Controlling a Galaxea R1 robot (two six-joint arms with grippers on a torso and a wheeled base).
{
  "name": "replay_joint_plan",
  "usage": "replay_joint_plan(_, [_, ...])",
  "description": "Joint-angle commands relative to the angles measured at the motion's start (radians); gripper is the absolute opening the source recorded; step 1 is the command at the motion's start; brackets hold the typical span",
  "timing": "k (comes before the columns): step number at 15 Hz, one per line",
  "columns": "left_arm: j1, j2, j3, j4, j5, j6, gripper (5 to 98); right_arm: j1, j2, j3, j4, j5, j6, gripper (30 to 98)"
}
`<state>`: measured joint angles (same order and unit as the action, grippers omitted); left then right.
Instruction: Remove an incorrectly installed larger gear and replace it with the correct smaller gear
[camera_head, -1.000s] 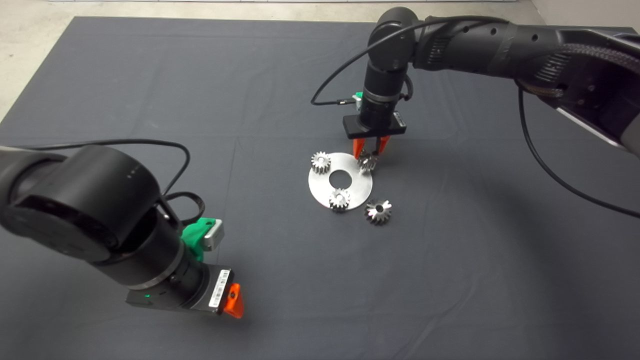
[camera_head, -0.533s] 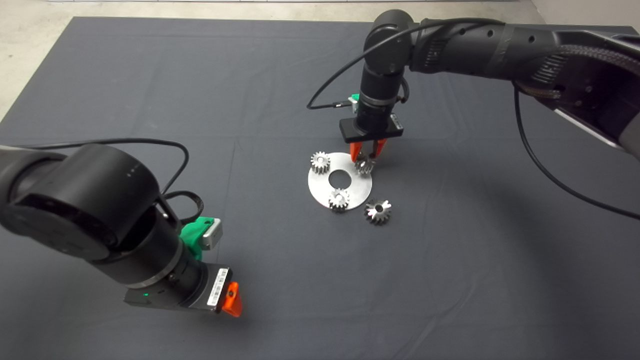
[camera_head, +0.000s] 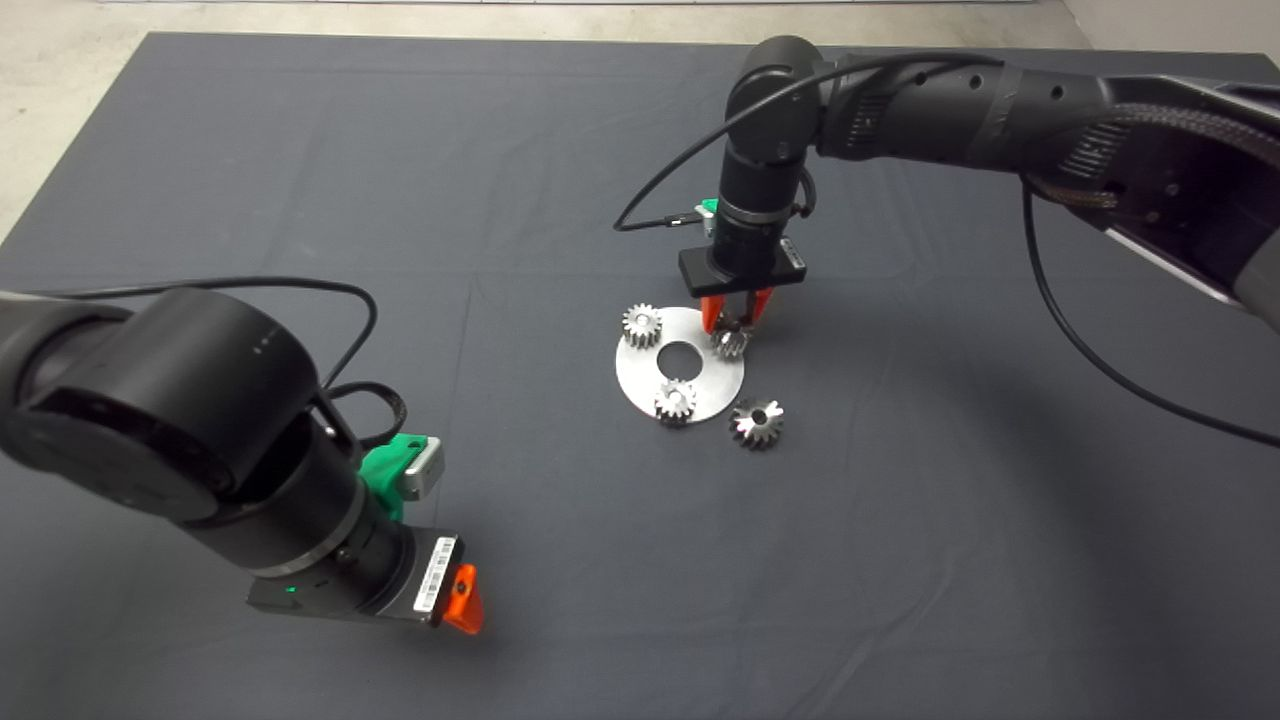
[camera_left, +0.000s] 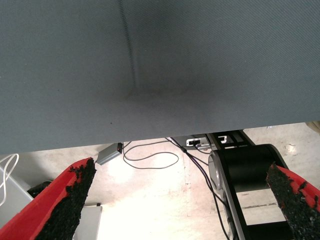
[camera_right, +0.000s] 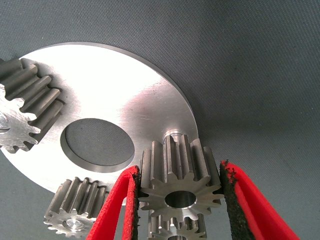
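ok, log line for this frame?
right gripper: shut on smaller gear, above plate | larger gear: on mat | left gripper: open, parked

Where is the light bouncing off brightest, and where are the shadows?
Right wrist view: glare whitens the round plate beside the smaller gear. Head view: a soft shadow spreads on the mat beside the right gripper. Left wrist view: the floor glows bright.

The right gripper (camera_head: 733, 322), holding the smaller gear (camera_head: 731, 342), now sits slightly lower in the head view than a second ago, nearer the round plate's (camera_head: 655, 383) centre hole. The gear now lies over the plate's surface rather than at its far edge. In the right wrist view it hangs above a short post (camera_right: 174, 134).
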<state>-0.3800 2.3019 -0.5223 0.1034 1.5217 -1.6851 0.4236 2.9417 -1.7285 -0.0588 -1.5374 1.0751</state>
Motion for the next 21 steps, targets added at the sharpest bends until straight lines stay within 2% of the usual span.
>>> replay_joint_plan(1, [-0.01,-0.003,0.004,0.002,0.006,0.001,88.3,0.027,0.001,0.021,0.005,-0.121,0.008,34.8])
replay_joint_plan(14, [-0.01,0.0,0.001,0.0,0.006,0.001,88.3,0.029,0.001,0.023,0.004,-0.121,0.008,35.2])
replay_joint_plan(18, [-0.01,0.0,0.003,-0.001,0.006,0.001,88.3,0.029,0.001,0.025,0.004,-0.121,0.008,36.6])
replay_joint_plan(21, [-0.01,-0.002,0.001,-0.001,0.006,0.001,88.3,0.029,0.001,0.025,0.004,-0.121,0.008,40.5])
